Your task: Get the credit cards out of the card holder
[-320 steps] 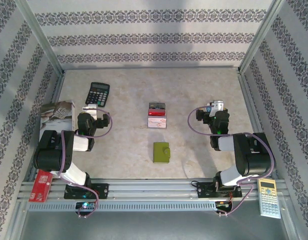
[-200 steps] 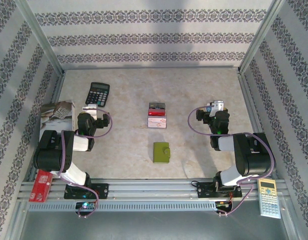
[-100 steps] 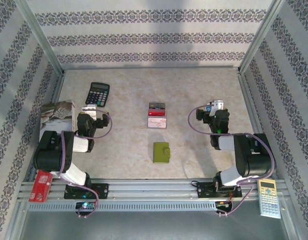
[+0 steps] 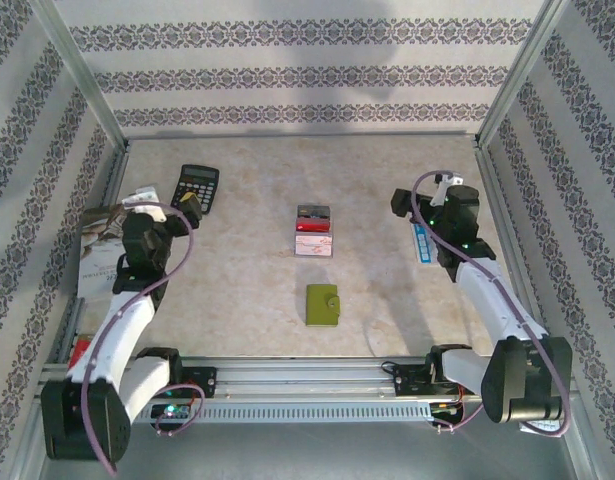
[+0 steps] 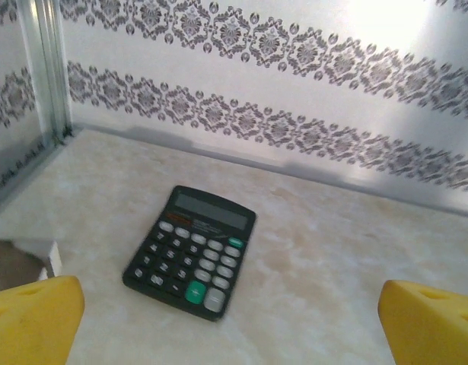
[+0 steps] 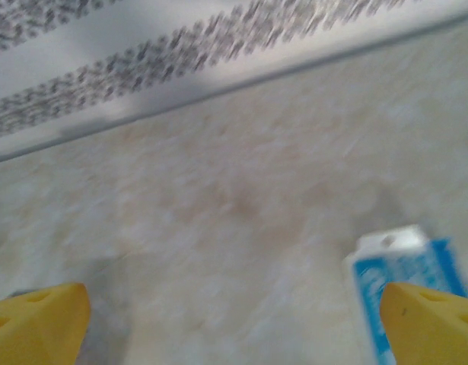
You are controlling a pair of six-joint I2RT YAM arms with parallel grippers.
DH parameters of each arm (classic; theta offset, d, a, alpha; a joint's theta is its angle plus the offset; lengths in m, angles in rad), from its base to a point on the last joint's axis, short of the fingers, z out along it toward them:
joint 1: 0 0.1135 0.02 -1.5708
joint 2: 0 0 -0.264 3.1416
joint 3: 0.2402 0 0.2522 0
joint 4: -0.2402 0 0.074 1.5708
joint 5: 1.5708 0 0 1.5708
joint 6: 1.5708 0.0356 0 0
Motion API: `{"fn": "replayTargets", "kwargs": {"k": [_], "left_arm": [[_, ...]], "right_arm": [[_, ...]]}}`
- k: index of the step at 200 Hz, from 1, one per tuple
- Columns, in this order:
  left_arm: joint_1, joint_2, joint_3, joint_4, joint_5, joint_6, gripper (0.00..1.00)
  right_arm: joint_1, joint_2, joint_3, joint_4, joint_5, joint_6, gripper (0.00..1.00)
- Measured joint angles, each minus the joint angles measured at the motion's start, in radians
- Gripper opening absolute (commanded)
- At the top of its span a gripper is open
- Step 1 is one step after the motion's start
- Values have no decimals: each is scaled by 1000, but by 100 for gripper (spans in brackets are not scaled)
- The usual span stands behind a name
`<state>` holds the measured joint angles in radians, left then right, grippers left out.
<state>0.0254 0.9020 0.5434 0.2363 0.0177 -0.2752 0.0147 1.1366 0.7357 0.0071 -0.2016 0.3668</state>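
The card holder [image 4: 324,304] is olive green; the credit cards [image 4: 313,232] are red, pinkish-white and dark grey. The calculator [image 5: 190,251] is black with two green keys. The bench [image 4: 387,180] is mottled beige, and the walls [image 5: 294,76] bear grey floral bands.

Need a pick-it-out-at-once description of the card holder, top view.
Start at the marbled table. Near its middle, closer to the near edge than the cards, the card holder lies flat and closed. It is the olive-green square with a small snap tab; the cards behind it are red, pale and dark grey, and the calculator at far left is black.
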Motion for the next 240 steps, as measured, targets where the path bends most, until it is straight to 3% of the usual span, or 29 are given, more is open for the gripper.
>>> {"fn": "replayTargets", "kwargs": {"k": [47, 84, 118, 169, 209, 240], "left_arm": [[0, -181, 6, -309, 179, -269, 100], [-5, -190, -66, -362, 375, -461, 100], [-55, -190, -138, -357, 490, -599, 100], [-286, -109, -175, -303, 494, -707, 93], [-488, 96, -172, -195, 456, -756, 85], [-595, 250, -153, -118, 422, -797, 77]], "right_arm": [[11, -77, 3, -319, -274, 138, 98], [118, -180, -60, -428, -416, 227, 96], [255, -212, -170, -460, -440, 294, 88], [446, -109, -248, -422, -417, 362, 80], [480, 16, -266, -294, -408, 391, 72], [495, 105, -268, -202, -410, 407, 67]]}}
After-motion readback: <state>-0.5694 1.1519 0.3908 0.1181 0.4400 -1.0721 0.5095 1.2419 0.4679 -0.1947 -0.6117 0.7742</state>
